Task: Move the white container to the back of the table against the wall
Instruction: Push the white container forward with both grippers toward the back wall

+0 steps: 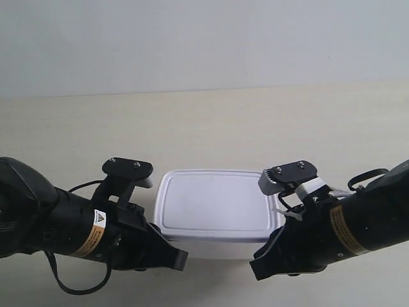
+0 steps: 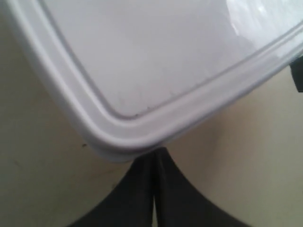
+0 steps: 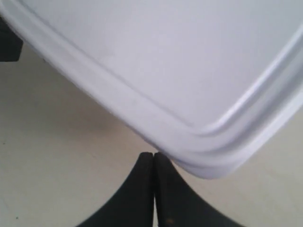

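Pale grey-white wall (image 1: 204,38) is seen behind the beige table (image 1: 211,121). The white container (image 1: 214,204) is set on the table's near part, well apart from the wall, with its long axis parallel to the wall. The left gripper (image 2: 155,153) is closed tight with nothing held, its tips brought against one near corner of the container. The right gripper (image 3: 154,156) is likewise closed and empty at the other near corner. The container lies wall-ward of both grippers, equally near each, so a joint straight push toward the wall is judged to be called for.
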`<action>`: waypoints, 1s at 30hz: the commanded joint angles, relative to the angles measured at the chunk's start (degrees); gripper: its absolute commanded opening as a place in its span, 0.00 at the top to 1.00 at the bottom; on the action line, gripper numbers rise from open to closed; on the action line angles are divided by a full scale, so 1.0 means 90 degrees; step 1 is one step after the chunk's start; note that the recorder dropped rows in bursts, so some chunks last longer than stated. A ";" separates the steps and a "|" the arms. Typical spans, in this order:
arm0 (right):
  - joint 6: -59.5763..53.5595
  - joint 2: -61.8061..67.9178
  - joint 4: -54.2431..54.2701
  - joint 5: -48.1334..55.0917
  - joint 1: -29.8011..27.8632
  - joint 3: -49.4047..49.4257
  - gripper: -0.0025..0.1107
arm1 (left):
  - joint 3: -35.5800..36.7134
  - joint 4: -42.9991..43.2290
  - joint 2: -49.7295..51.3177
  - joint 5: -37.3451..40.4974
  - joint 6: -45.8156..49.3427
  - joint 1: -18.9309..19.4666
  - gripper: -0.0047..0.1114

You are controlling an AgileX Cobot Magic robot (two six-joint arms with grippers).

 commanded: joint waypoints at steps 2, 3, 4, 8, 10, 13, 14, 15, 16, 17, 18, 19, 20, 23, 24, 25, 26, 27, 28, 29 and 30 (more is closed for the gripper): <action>-0.0019 0.0034 0.0010 0.0398 0.0013 0.0024 0.98 | -0.0104 0.0007 0.0056 0.0544 0.0052 -0.0026 0.96; -0.0019 0.0034 0.0010 0.0455 0.0013 0.0024 0.98 | -0.0128 0.0007 0.0056 0.0577 0.0052 -0.0026 0.96; -0.0019 0.0034 0.0010 0.0487 0.0013 0.0024 0.98 | -0.0164 0.0007 0.0068 0.0577 0.0052 -0.0026 0.96; -0.0019 0.0034 0.0010 0.0563 0.0013 0.0024 0.98 | -0.0252 0.0007 0.0068 0.0577 0.0065 -0.0026 0.96; -0.0019 0.0034 0.0010 0.0600 0.0013 -0.0005 0.98 | -0.0266 0.0007 0.0068 0.0659 0.0081 -0.0026 0.96; -0.0019 0.0034 0.0010 0.0615 0.0013 -0.0059 0.98 | -0.0266 0.0007 0.0068 0.0871 0.0081 -0.0026 0.96; -0.0019 0.0034 0.0010 0.0615 0.0013 -0.0082 0.98 | -0.0266 0.0007 0.0068 0.0894 0.0081 -0.0026 0.96; -0.0019 0.0034 0.0010 0.0615 0.0013 -0.0080 0.98 | -0.0266 0.0007 0.0068 0.0895 0.0094 -0.0026 0.96; -0.0019 0.0034 0.0010 0.0615 0.0013 -0.0080 0.98 | -0.0266 0.0007 0.0068 0.0895 0.0108 -0.0026 0.96; -0.0019 0.0034 0.0010 0.0615 0.0013 -0.0103 0.98 | -0.0275 0.0007 0.0068 0.0906 0.0108 -0.0026 0.96; -0.0019 0.0034 0.0010 0.0615 0.0013 -0.0108 0.98 | -0.0275 0.0007 0.0068 0.0906 0.0108 -0.0026 0.96; -0.0019 0.0034 0.0010 0.0596 0.0013 -0.0107 0.98 | -0.0288 0.0007 0.0068 0.0903 0.0108 -0.0026 0.96; -0.0019 0.0034 0.0010 0.0556 0.0013 -0.0123 0.98 | -0.0292 0.0007 0.0081 0.0903 0.0126 -0.0026 0.96; -0.0019 0.0034 0.0035 0.0431 0.0013 -0.0135 0.98 | -0.0351 0.0007 0.0136 0.0903 0.0122 -0.0026 0.96; -0.0019 0.0034 0.0035 0.0431 0.0013 -0.0135 0.98 | -0.0351 0.0007 0.0171 0.0903 0.0122 -0.0026 0.96; -0.0019 0.0034 0.0035 0.0430 0.0013 -0.0146 0.98 | -0.0384 0.0007 0.0218 0.0903 0.0122 -0.0026 0.96; -0.0019 0.0034 0.0035 0.0430 0.0013 -0.0146 0.98 | -0.0410 0.0007 0.0264 0.0903 0.0122 -0.0026 0.96; -0.0019 0.0034 0.0035 0.0430 0.0013 -0.0146 0.98 | -0.0424 0.0007 0.0298 0.0903 0.0122 -0.0026 0.96; -0.0019 0.0034 0.0035 0.0430 0.0013 -0.0146 0.98 | -0.0447 0.0007 0.0336 0.0903 0.0122 -0.0026 0.96; -0.0019 0.0034 0.0035 0.0430 0.0013 -0.0146 0.98 | -0.0483 0.0007 0.0384 0.0903 0.0122 -0.0026 0.96; -0.0019 0.0034 0.0069 0.0456 0.0013 -0.0145 0.98 | -0.0501 0.0007 0.0418 0.0903 0.0122 -0.0026 0.96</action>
